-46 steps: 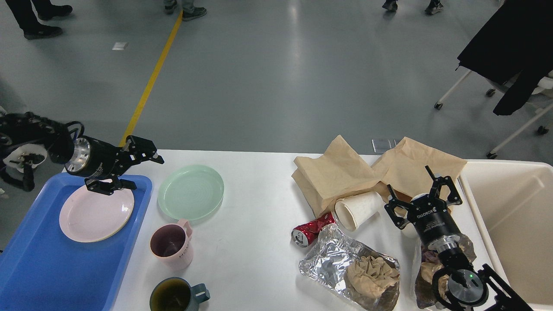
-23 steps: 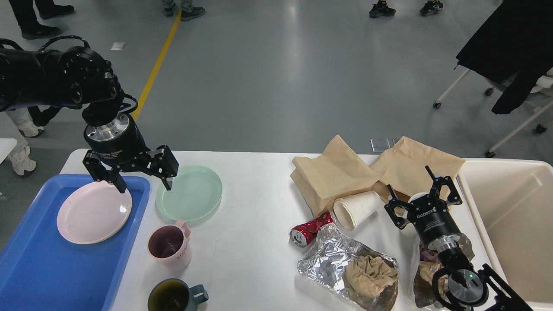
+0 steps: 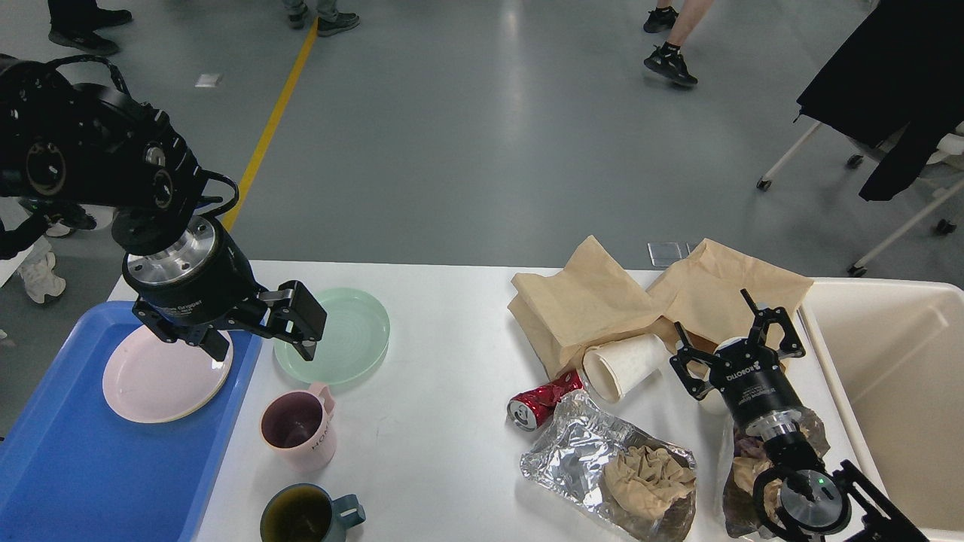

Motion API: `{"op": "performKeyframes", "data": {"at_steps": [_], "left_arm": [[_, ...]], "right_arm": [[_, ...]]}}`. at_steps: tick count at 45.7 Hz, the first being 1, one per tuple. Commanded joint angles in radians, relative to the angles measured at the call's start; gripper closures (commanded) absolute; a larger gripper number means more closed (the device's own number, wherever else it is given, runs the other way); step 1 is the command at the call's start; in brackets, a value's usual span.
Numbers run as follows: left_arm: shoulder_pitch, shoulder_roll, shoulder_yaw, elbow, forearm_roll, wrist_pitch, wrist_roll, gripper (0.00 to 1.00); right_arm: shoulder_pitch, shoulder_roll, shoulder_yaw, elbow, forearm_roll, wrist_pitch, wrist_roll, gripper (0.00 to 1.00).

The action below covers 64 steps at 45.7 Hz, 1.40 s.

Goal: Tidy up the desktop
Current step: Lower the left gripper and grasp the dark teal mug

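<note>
- The desktop [image 3: 444, 421] fills the near part of the view, white and wide, with gray floor beyond its far edge.
- The left gripper [image 3: 260, 342] hangs over the far left of the desktop, pointing down, its jaws spread wide and holding nothing; one finger is above the blue tray's right rim, the other above the left edge of the green plate [image 3: 343, 327].
- The blue tray [image 3: 68, 467] lies at the left end and holds a pink plate [image 3: 162, 376].
- A pink mug [image 3: 297, 429] stands near of the green plate, and a dark teal mug [image 3: 305, 516] sits nearer still at the bottom edge.
- The right gripper [image 3: 734, 331] points far over the right side, jaws spread and empty, beside a tipped white paper cup [image 3: 621, 365].
- Brown paper bags [image 3: 602, 297] lie far of the cup; a crushed red can [image 3: 538, 403] and crumpled foil [image 3: 602, 459] lie near of it.
- A cream bin [image 3: 889, 376] stands at the right end.
</note>
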Motion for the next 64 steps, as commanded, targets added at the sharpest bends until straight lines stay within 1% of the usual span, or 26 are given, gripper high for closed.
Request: {"op": "performKeyframes", "data": {"at_steps": [1, 4, 12, 17, 21, 23, 30, 33, 34, 37, 42, 46, 52, 60, 64], "left_arm": [[-0.008, 0.000, -0.007, -0.032, -0.003, -0.005, -0.001, 0.03], [-0.023, 0.000, 0.000, -0.061, -0.001, 0.002, 0.014, 0.03], [-0.032, -0.002, 0.005, -0.077, -0.001, -0.005, 0.010, 0.03], [-0.011, -0.002, 0.003, -0.075, 0.000, 0.012, 0.013, 0.03], [0.047, 0.001, -0.004, -0.072, 0.003, 0.020, 0.010, 0.03], [0.093, 0.007, -0.007, -0.067, 0.003, 0.040, 0.008, 0.03], [0.265, 0.026, -0.010, -0.058, 0.009, 0.196, 0.013, 0.03], [0.322, 0.026, -0.014, -0.058, 0.013, 0.245, 0.017, 0.03], [0.360, 0.015, -0.017, -0.058, 0.016, 0.270, 0.019, 0.03], [0.420, 0.004, -0.029, -0.058, 0.037, 0.298, 0.019, 0.03], [0.484, -0.003, -0.075, -0.044, 0.104, 0.311, 0.019, 0.03], [0.555, -0.009, -0.099, -0.011, 0.132, 0.315, 0.019, 0.03], [0.612, -0.025, -0.109, 0.034, 0.135, 0.318, 0.019, 0.03], [0.623, -0.014, -0.095, 0.045, 0.140, 0.359, 0.020, 0.03], [0.623, -0.013, -0.092, 0.049, 0.140, 0.365, 0.046, 0.03]], "right_arm": [[0.000, 0.000, 0.000, 0.000, 0.000, 0.000, 0.000, 0.00], [0.000, 0.000, 0.000, 0.000, -0.001, 0.000, 0.000, 0.00], [0.000, 0.000, 0.000, 0.000, -0.001, 0.000, 0.000, 0.00], [0.000, 0.000, 0.000, 0.000, 0.000, 0.000, 0.000, 0.00], [0.000, 0.000, 0.000, 0.000, -0.001, 0.000, 0.000, 0.00], [0.000, 0.000, 0.000, 0.000, -0.001, 0.000, 0.000, 0.00], [0.000, 0.000, 0.000, 0.000, 0.000, 0.000, 0.000, 0.00], [0.000, 0.000, 0.000, 0.000, -0.001, 0.000, 0.000, 0.00], [0.000, 0.000, 0.000, 0.000, -0.001, 0.000, 0.000, 0.00], [0.000, 0.000, 0.000, 0.000, 0.000, 0.000, 0.000, 0.00], [0.000, 0.000, 0.000, 0.001, 0.000, 0.000, 0.000, 0.00], [0.000, 0.000, 0.000, 0.001, 0.000, 0.000, 0.000, 0.00], [0.000, 0.000, 0.000, 0.000, 0.000, 0.000, 0.000, 0.00], [0.000, 0.000, 0.000, 0.000, 0.000, 0.000, 0.000, 0.00], [0.000, 0.000, 0.000, 0.000, 0.000, 0.000, 0.000, 0.00]]}}
